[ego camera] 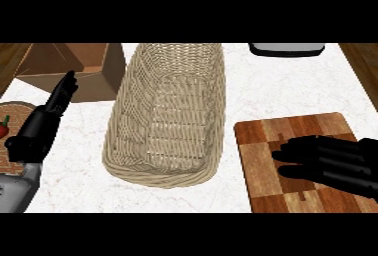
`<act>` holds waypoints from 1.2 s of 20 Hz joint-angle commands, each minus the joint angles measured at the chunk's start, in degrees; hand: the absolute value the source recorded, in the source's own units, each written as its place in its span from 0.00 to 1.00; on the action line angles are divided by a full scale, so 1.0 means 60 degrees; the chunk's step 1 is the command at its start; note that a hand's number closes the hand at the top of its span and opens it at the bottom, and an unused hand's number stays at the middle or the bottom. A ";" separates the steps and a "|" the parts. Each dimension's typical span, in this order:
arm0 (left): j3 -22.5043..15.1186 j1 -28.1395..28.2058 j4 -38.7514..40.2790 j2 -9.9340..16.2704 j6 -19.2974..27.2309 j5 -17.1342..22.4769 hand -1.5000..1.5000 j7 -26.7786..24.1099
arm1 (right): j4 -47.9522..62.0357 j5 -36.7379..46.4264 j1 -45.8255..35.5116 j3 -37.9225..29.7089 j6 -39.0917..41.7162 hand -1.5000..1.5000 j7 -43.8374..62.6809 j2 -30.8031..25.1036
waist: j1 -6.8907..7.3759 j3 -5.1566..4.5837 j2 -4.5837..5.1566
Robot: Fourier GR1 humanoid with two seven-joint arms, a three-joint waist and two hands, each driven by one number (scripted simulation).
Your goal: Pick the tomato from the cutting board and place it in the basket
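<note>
Over the brown wooden cutting board point(295, 165) our black right hand point(332, 165) stretches its fingers — tomato unseen, so we cannot tell what it holds — long woven wicker basket point(166, 115) empty.

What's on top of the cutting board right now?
Only the right robot hand shows on the cutting board, fingers stretched out. No tomato shows; anything under the hand is hidden.

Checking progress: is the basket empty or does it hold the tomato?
Empty: the basket shows only bare wicker inside; no tomato in it.
</note>
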 commanded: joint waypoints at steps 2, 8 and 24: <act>0.0147 -0.0282 0.0014 0.0085 -0.0313 0.0194 0.50 0.0199 | -0.0009 0.0267 -0.1328 -0.0122 0.2303 0.00 -0.0071 -0.2143 | 0.0168 0.0012 0.0066; 0.0087 -0.0075 0.0260 -0.0318 -0.0321 -0.0192 0.50 -0.0184 | 0.1069 0.1101 -0.2266 0.0381 0.3904 0.00 -0.0910 -0.2226 | 0.0117 0.0037 0.0081; 0.0768 -0.0078 -0.0146 -0.0557 -0.0712 -0.0588 0.50 0.0173 | 0.2978 0.5765 -0.2488 0.2928 0.2513 0.00 -0.3475 -0.1576 | 0.0091 0.0048 0.0084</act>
